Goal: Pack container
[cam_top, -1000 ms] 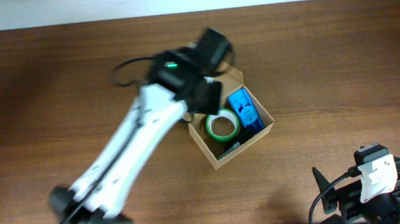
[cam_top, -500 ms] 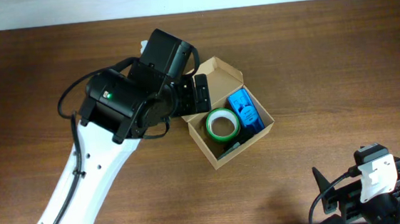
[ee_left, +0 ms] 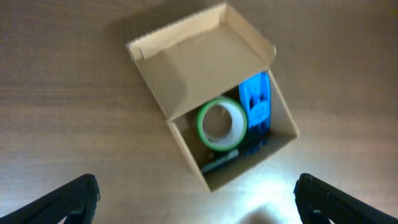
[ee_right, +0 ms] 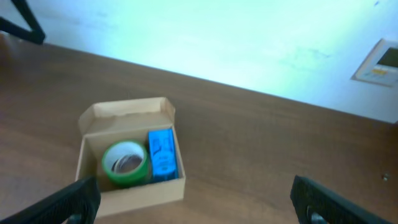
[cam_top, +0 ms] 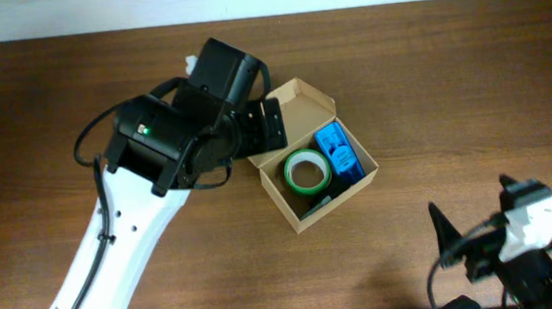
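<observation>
**Open box below left claw, both claws empty**

Left claw (ee_left: pixel 198 200) hangs over the bench (cam_top: pixel 45 104), fingertips (ee_left: pixel 69 198) spread wide, gripping nothing. The container (ee_left: pixel 199 56) sits on the bench directly beneath it, just ahead of the gap between the tips, with its flap lid folded back on the far side from the claw. Inside, the green tape roll (ee_left: pixel 222 122) lies flat on the claw's left half. The blue case (ee_left: pixel 256 102) stands on edge against the right wall, touching the roll. A dark item by the near wall is too blurred to name. Right claw (ee_right: pixel 193 202) is raised well above the bench's near edge, fingers also apart and empty. The container is well ahead of it, off to its left.
</observation>
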Controlling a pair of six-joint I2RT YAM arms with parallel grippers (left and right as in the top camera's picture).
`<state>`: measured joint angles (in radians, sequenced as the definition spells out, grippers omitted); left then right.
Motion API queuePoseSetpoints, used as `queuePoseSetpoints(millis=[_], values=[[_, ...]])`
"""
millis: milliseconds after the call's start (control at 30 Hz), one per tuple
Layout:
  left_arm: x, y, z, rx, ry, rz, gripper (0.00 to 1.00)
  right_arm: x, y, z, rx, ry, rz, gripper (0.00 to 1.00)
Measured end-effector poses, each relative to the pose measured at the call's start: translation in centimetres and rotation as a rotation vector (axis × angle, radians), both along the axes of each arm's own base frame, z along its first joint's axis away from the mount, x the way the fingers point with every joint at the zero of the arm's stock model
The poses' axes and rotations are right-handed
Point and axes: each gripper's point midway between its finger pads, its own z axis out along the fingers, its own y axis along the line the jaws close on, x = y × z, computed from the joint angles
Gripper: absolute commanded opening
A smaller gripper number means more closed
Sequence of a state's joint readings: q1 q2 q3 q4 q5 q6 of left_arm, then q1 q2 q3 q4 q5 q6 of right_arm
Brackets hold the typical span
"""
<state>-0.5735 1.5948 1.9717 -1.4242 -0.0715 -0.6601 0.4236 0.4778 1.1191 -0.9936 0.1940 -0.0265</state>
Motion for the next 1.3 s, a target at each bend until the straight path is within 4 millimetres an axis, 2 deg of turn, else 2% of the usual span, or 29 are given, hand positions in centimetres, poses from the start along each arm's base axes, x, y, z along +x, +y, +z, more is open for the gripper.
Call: queuePoseSetpoints(millis=[100,200,267,333,400,433,467,500,533,567,633,700,933,1033,1167,1267,1300], values=[[1.1,1.0,0.3,-0.026,-0.014,0.071,1.00,3.1,1.2,-0.8,-0.048,0.100,-0.008,0.99],[2.0,2.3,0.4,-0.051,-0.011,0.160,1.00,7.2,2.6,-2.2,-0.117,0.236,-0.021,1.00],[2.4,3.1,0.4,-0.068,-0.006,0.213,0.92,9.6,3.1,-3.2,-0.151,0.315,-0.037,0.92],[2.9,4.4,0.4,-0.100,0.003,0.306,0.63,13.7,3.1,-4.2,-0.180,0.405,-0.081,0.74],[3.4,5.5,0.4,-0.120,0.010,0.375,0.35,16.8,2.9,-4.5,-0.184,0.462,-0.106,0.57],[3.5,5.9,0.4,-0.131,0.013,0.407,0.26,17.7,2.7,-4.6,-0.175,0.474,-0.119,0.47],[3.8,6.6,0.4,-0.141,0.013,0.442,0.16,19.4,2.4,-4.6,-0.162,0.486,-0.133,0.34],[4.1,7.6,0.4,-0.151,0.015,0.487,0.02,21.3,1.9,-4.9,-0.149,0.502,-0.144,0.15],[4.3,8.4,0.4,-0.159,0.018,0.528,0.02,23.2,1.4,-5.5,-0.130,0.524,-0.153,0.09],[4.5,8.8,0.3,-0.166,0.021,0.549,0.02,24.1,1.0,-6.2,-0.117,0.548,-0.156,0.04],[4.9,9.6,0.0,-0.176,0.035,0.583,0.02,25.9,0.5,-7.7,-0.078,0.590,-0.148,0.04],[5.4,10.1,-1.0,-0.185,0.066,0.616,0.02,27.3,0.4,-10.1,-0.035,0.651,-0.121,0.04],[7.6,10.3,-7.5,-0.264,0.215,0.741,0.02,28.8,2.2,-17.4,0.036,0.835,-0.038,0.04],[8.3,10.1,-9.2,-0.323,0.242,0.777,0.02,29.2,2.9,-20.1,0.062,0.892,-0.012,0.03],[8.1,9.6,-12.6,-0.389,0.327,0.834,0.02,29.5,3.6,-22.1,0.093,0.935,0.013,0.04],[7.2,9.7,-16.0,-0.431,0.408,0.888,0.02,29.7,4.1,-23.0,0.127,0.954,0.024,0.03],[7.3,9.7,-16.4,-0.444,0.415,0.898,0.02,29.9,4.3,-23.1,0.135,0.953,0.026,0.03]])
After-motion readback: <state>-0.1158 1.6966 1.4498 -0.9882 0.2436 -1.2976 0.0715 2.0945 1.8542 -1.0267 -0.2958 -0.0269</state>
